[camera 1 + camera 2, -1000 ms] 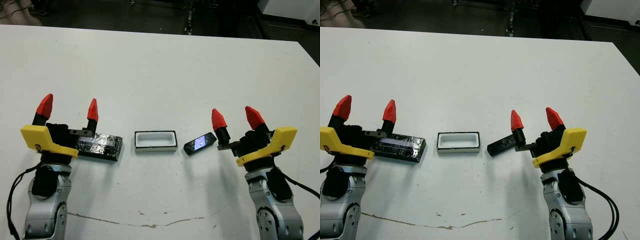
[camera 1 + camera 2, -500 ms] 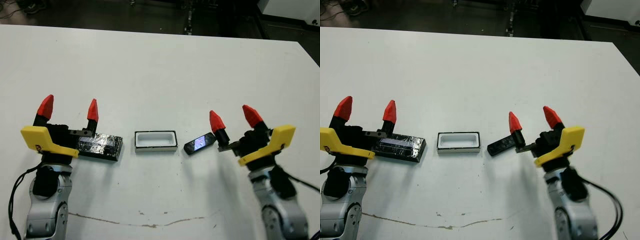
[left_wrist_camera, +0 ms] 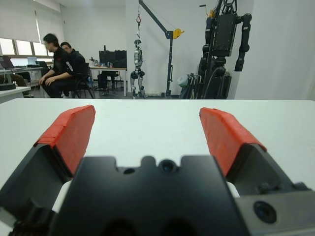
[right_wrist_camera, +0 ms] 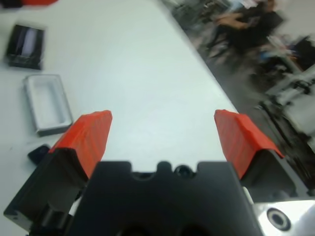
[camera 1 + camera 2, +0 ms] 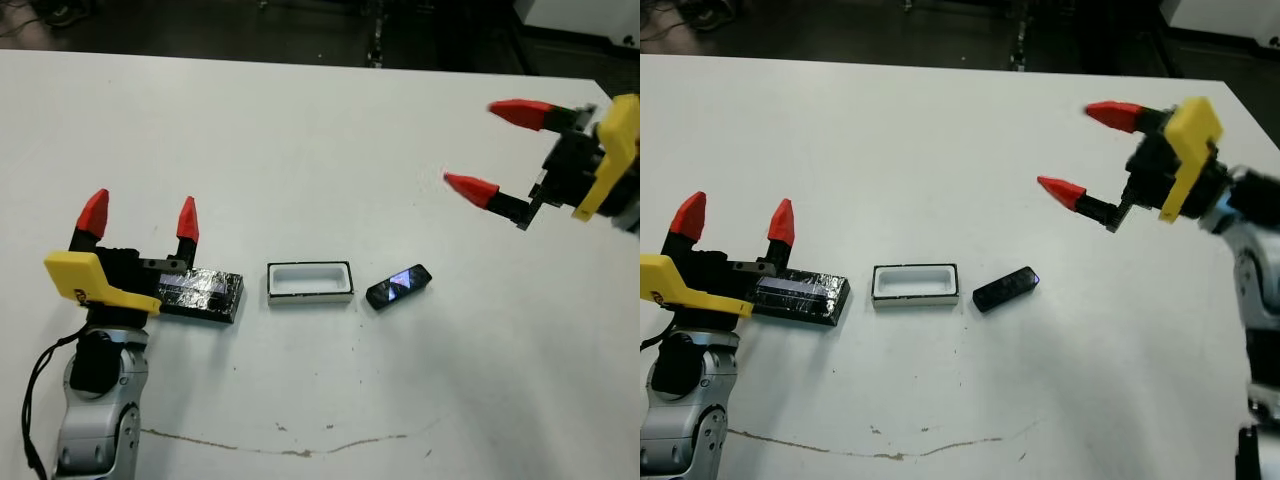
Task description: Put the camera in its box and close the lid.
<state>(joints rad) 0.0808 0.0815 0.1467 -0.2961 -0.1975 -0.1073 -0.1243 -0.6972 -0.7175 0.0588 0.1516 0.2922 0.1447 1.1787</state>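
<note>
The camera (image 5: 398,286), a small black device with a bluish glossy face, lies flat on the table just right of the box (image 5: 310,282), a shallow white tray with an empty hollow. Left of the box lies the lid (image 5: 200,293), a black crinkled glossy slab. My left gripper (image 5: 140,215) stands open by the lid's left end, fingers pointing up. My right gripper (image 5: 497,146) is raised high at the right, open and turned sideways, well clear of the camera. The right wrist view shows the box (image 4: 47,103), the lid (image 4: 25,45) and a corner of the camera (image 4: 38,153).
The white table (image 5: 300,150) stretches bare behind the objects, with its far edge against a dark floor. A thin brown scratch line (image 5: 280,440) runs along the near part. In the left wrist view people (image 3: 61,64) sit far beyond the table among machines.
My right gripper has swung up and away to the right from beside the camera and turned sideways, still open. The camera, box, lid and left gripper have stayed put.
</note>
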